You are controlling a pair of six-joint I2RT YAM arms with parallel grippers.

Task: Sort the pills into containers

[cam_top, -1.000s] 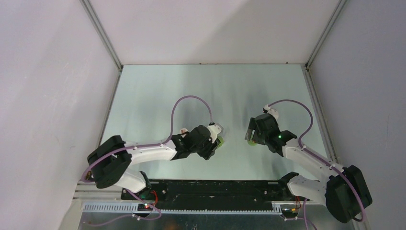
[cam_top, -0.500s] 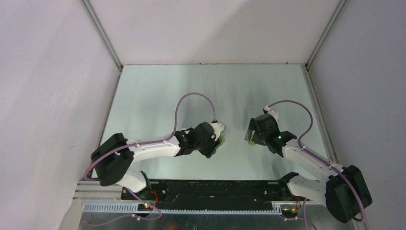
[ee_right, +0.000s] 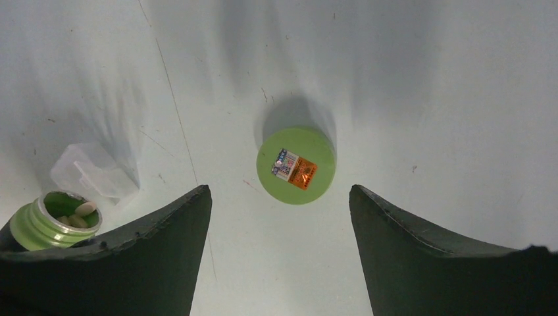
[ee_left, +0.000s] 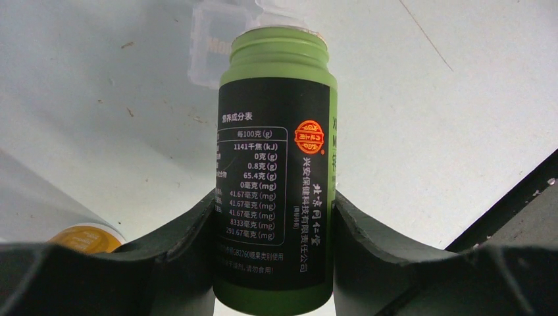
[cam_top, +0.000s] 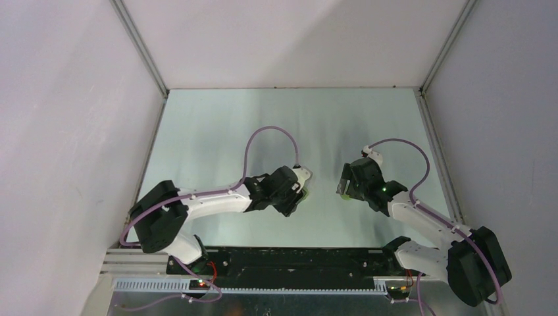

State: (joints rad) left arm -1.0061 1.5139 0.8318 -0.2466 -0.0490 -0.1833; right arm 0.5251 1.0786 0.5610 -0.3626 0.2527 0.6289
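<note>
Green plastic bottle w/ black label (ee_left: 275,164), cap off, is clamped betw. the left gripper's (ee_left: 273,204) fingers near mid-table. Whitish pills (ee_right: 74,212) show inside its open mouth. The small translucent plastic pill box (ee_right: 92,172) lies on the pale grey-green table (ee_right: 428,79), just beside the bottle's mouth. Right gripper (ee_right: 279,194) hangs w/ fingers apart, gripping nothing, above a round green cap (ee_right: 295,164) lying flat on the table. An orange-ended white bottle (ee_left: 85,238) shows at lower left of the left wrist view.
</note>
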